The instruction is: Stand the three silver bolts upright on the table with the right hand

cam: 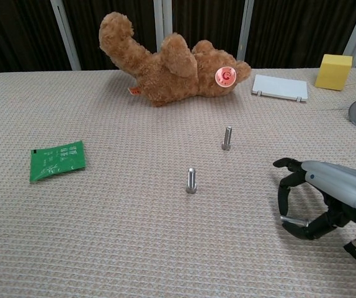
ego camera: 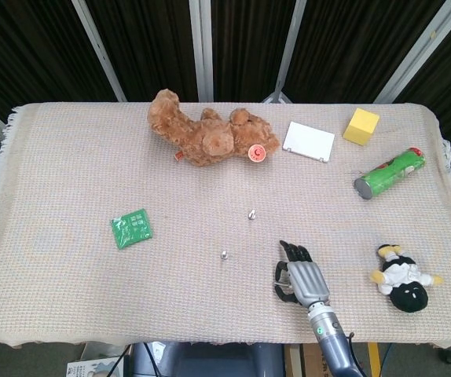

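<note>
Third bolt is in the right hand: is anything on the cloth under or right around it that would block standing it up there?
Nothing visible does. The right hand holds the third bolt roughly level, just above bare cloth. The two standing bolts are off to its left, and the penguin toy lies to its right, all apart from it.
</note>
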`<state>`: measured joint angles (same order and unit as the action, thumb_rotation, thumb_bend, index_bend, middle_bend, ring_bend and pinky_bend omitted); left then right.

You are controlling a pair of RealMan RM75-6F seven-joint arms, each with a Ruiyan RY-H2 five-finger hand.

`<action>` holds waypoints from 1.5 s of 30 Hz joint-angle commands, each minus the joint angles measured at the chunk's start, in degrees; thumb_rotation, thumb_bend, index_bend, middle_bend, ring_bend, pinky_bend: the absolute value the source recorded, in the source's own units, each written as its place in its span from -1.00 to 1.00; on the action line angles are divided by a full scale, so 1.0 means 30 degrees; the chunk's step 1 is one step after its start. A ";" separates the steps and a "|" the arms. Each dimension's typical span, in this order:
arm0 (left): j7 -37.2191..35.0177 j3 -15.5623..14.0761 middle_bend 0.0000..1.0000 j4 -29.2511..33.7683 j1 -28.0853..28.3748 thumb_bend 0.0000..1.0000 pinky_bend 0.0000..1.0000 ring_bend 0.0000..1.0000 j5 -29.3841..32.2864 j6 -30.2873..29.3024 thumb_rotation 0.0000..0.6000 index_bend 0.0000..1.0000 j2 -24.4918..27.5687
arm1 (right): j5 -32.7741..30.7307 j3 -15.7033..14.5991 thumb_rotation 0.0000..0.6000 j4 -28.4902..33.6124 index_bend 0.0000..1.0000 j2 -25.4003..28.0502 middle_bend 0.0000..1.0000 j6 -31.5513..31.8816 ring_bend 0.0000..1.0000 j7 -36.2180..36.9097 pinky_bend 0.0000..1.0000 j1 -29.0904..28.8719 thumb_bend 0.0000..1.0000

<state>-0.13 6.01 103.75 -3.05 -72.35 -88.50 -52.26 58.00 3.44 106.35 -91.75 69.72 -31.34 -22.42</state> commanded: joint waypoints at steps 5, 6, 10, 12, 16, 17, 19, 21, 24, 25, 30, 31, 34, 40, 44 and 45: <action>0.0022 0.0008 -0.94 -0.0011 0.0048 -0.85 -0.87 -1.00 0.0041 0.0093 1.00 -0.94 -0.0008 | -0.0025 0.0216 1.00 0.0358 0.26 0.0217 -1.00 -0.0014 -1.00 0.0185 -0.93 -0.0125 -0.22; 0.0035 0.0002 -0.94 -0.0009 0.0053 -0.85 -0.87 -1.00 0.0030 0.0102 1.00 -0.94 -0.0005 | -0.0032 0.0238 1.00 0.0429 0.26 0.0245 -1.00 -0.0013 -1.00 0.0205 -0.93 -0.0142 -0.22; 0.0026 0.0004 -0.94 -0.0002 0.0041 -0.85 -0.87 -1.00 0.0037 0.0078 1.00 -0.94 -0.0004 | -0.0077 0.0320 1.00 0.0635 0.26 0.0336 -1.00 -0.0003 -1.00 0.0254 -0.93 -0.0191 -0.22; 0.0002 0.0017 -0.94 0.0002 0.0028 -0.85 -0.87 -1.00 0.0060 0.0057 1.00 -0.94 0.0001 | -0.0090 0.0335 1.00 0.0710 0.26 0.0379 -1.00 0.0002 -1.00 0.0229 -0.93 -0.0224 -0.22; 0.0002 0.0029 -0.94 0.0013 0.0027 -0.85 -0.87 -1.00 0.0105 0.0064 1.00 -0.93 0.0006 | -0.0188 0.0396 1.00 0.0939 0.26 0.0471 -1.00 -0.0021 -1.00 0.0262 -0.93 -0.0301 -0.22; 0.0010 0.0028 -0.94 0.0018 0.0033 -0.85 -0.87 -1.00 0.0110 0.0076 1.00 -0.93 0.0006 | -0.0199 0.0417 1.00 0.0984 0.26 0.0492 -1.00 -0.0021 -1.00 0.0270 -0.93 -0.0325 -0.22; 0.0019 0.0023 -0.94 0.0021 0.0033 -0.85 -0.87 -1.00 0.0107 0.0078 1.00 -0.93 0.0005 | -0.0204 0.0448 1.00 0.1056 0.26 0.0519 -1.00 -0.0014 -1.00 0.0260 -0.93 -0.0371 -0.22; 0.0034 0.0030 -0.94 0.0023 0.0032 -0.85 -0.87 -1.00 0.0120 0.0066 1.00 -0.93 0.0002 | -0.0212 0.0473 1.00 0.1129 0.26 0.0539 -1.00 -0.0009 -1.00 0.0256 -0.93 -0.0422 -0.22; 0.0033 0.0035 -0.94 0.0028 0.0030 -0.85 -0.87 -1.00 0.0161 0.0080 1.00 -0.93 0.0011 | -0.0272 0.0495 1.00 0.1158 0.26 0.0544 -1.00 -0.0031 -1.00 0.0273 -0.93 -0.0485 -0.22; 0.0029 0.0038 -0.94 0.0027 0.0028 -0.85 -0.87 -1.00 0.0160 0.0074 1.00 -0.93 0.0011 | -0.0296 0.0502 1.00 0.1164 0.26 0.0544 -1.00 -0.0045 -1.00 0.0295 -0.93 -0.0505 -0.22; 0.0027 0.0023 -0.94 0.0025 0.0006 -0.85 -0.87 -1.00 0.0137 0.0043 1.00 -0.93 0.0015 | -0.0341 0.0500 1.00 0.1166 0.26 0.0553 -1.00 -0.0060 -1.00 0.0404 -0.93 -0.0569 -0.22; 0.0032 0.0022 -0.94 0.0026 0.0008 -0.85 -0.87 -1.00 0.0141 0.0048 1.00 -0.93 0.0016 | -0.0348 0.0498 1.00 0.1166 0.26 0.0558 -1.00 -0.0061 -1.00 0.0420 -0.93 -0.0575 -0.22; 0.0042 0.0026 -0.94 0.0030 0.0015 -0.85 -0.87 -1.00 0.0145 0.0054 1.00 -0.93 0.0013 | -0.0389 0.0519 1.00 0.1162 0.26 0.0599 -1.00 -0.0065 -1.00 0.0525 -0.93 -0.0602 -0.22; 0.0103 0.0014 -0.94 0.0035 0.0015 -0.85 -0.87 -1.00 0.0147 0.0052 1.00 -0.93 0.0001 | -0.0465 0.0559 1.00 0.1197 0.26 0.0680 -1.00 -0.0164 -1.00 0.0792 -0.93 -0.0663 -0.22; 0.0108 0.0015 -0.94 0.0049 0.0001 -0.85 -0.87 -1.00 0.0152 0.0027 1.00 -0.93 0.0004 | -0.0558 0.0581 1.00 0.1179 0.26 0.0722 -1.00 -0.0266 -1.00 0.1004 -0.93 -0.0707 -0.22; 0.0097 0.0014 -0.94 0.0048 -0.0003 -0.85 -0.87 -1.00 0.0154 0.0027 1.00 -0.93 0.0008 | -0.0560 0.0586 1.00 0.1176 0.26 0.0735 -1.00 -0.0265 -1.00 0.1037 -0.93 -0.0716 -0.22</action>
<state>0.16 6.06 103.89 -3.06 -71.89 -88.42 -52.24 56.34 5.18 109.89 -89.56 68.94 -28.24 -24.55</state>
